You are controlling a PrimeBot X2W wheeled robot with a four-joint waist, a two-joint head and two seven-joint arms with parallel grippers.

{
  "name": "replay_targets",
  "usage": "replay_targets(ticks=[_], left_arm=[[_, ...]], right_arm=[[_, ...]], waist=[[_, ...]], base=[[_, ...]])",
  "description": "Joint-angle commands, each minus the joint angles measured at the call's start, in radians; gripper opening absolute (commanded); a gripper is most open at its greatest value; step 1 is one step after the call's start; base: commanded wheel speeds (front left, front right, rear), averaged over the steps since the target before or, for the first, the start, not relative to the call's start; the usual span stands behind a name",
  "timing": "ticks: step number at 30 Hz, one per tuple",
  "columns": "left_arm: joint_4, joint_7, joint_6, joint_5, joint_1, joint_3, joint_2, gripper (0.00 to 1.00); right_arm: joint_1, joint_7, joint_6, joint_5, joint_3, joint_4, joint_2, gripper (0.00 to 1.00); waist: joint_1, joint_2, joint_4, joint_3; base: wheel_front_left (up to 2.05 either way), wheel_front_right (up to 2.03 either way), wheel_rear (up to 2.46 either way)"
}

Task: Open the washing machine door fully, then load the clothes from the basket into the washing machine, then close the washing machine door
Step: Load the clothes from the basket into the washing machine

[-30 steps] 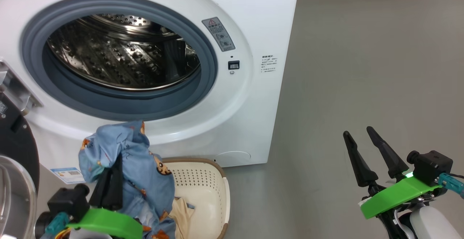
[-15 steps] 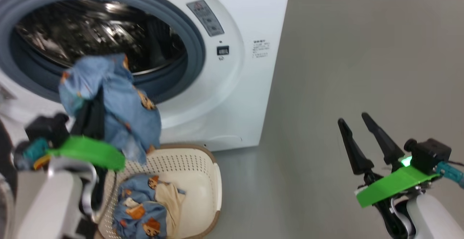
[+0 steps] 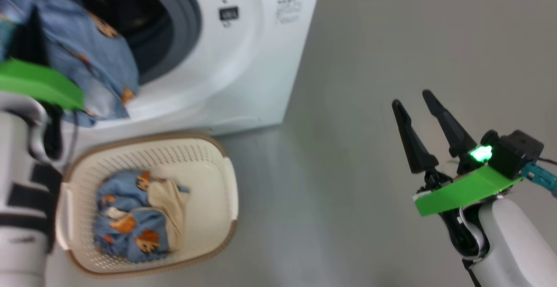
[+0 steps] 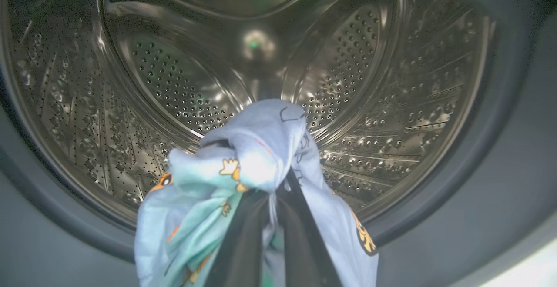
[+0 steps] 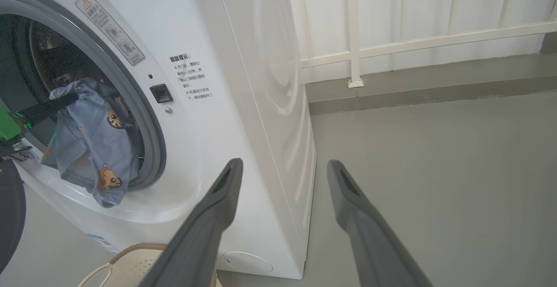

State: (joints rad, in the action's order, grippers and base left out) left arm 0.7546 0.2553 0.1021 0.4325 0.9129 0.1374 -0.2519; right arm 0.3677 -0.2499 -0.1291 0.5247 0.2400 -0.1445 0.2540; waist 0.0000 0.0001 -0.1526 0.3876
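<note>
Clothes [image 4: 256, 148], judged limp and light, are pinched at a bunched fold by left gripper [image 4: 273, 191] at washing machine [image 3: 243, 61] mouth; right gripper [image 3: 410, 97] is spread wide, empty.

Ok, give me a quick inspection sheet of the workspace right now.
Surface: grey floor, smooth.
Job's things: washer open, drum showing bare steel; one blue cloth at its mouth; basket on the floor with more clothes inside.
Clutter: nothing seen.
Grippers: left gripper shut on the cloth; right gripper open, holding nothing, off to the side.
Cables: teal-plugged lead at the right wrist.
Surroundings: white railing beyond the washer.
</note>
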Motion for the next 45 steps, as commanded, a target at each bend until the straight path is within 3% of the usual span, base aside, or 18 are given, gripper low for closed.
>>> replay_targets(ticks=[1,8,15,22,24,25,26,27,34,45], left_arm=[[0.005,0.006,0.002,-0.021,0.061,-0.032,-0.054,0.0],[0.089,0.006,0.006,-0.064,0.213,-0.052,-0.097,0.0],[0.088,0.006,-0.008,-0.104,0.318,-0.075,-0.12,0.0],[-0.138,0.006,-0.037,-0.191,0.374,-0.134,-0.11,0.0],[-0.147,0.006,-0.041,-0.203,0.351,-0.155,-0.097,0.0],[-0.125,0.006,-0.046,-0.206,0.338,-0.163,-0.091,0.09],[-0.1,0.006,-0.052,-0.211,0.33,-0.169,-0.087,0.67],[-0.066,0.006,-0.056,-0.212,0.323,-0.174,-0.084,1.0],[0.072,0.006,-0.049,-0.214,0.302,-0.187,-0.057,1.0],[0.092,0.006,-0.021,-0.229,0.189,-0.203,-0.029,1.0]], right_arm=[[0.011,-0.012,-0.002,-0.015,0.013,0.031,-0.001,1.0],[0.042,-0.012,-0.002,-0.021,0.005,0.044,-0.03,1.0],[0.05,-0.012,-0.002,-0.025,0.0,0.051,-0.048,1.0],[0.062,-0.012,-0.002,-0.035,-0.003,0.06,-0.058,1.0],[0.064,-0.012,-0.002,-0.037,-0.004,0.058,-0.061,1.0],[0.064,-0.012,-0.002,-0.038,-0.003,0.055,-0.061,1.0],[0.064,-0.012,-0.002,-0.039,0.0,0.053,-0.061,1.0],[0.065,-0.012,-0.002,-0.039,0.002,0.051,-0.061,1.0],[0.065,-0.012,-0.002,-0.038,0.009,0.041,-0.053,1.0],[0.065,-0.012,-0.002,-0.031,0.022,0.022,-0.049,1.0]], waist=[[0.0,-0.0001,-0.088,0.135],[0.0,-0.0001,-0.147,0.245],[0.0,-0.0001,-0.181,0.301],[0.0,-0.0001,-0.186,0.336],[0.0,-0.0001,-0.183,0.333],[0.0,-0.0001,-0.18,0.33],[0.0,-0.0001,-0.178,0.326],[0.0,-0.0001,-0.175,0.322],[0.0,-0.0001,-0.148,0.288],[0.0,-0.0001,-0.101,0.197]], base=[[0.0,0.0,0.0],[0.0,0.0,0.0],[0.0,0.0,0.0],[0.0,0.0,0.0],[0.0,0.0,0.0],[0.0,0.0,0.0],[0.0,0.0,0.0],[0.0,0.0,0.0],[0.0,0.0,0.0],[0.0,0.0,0.0]])
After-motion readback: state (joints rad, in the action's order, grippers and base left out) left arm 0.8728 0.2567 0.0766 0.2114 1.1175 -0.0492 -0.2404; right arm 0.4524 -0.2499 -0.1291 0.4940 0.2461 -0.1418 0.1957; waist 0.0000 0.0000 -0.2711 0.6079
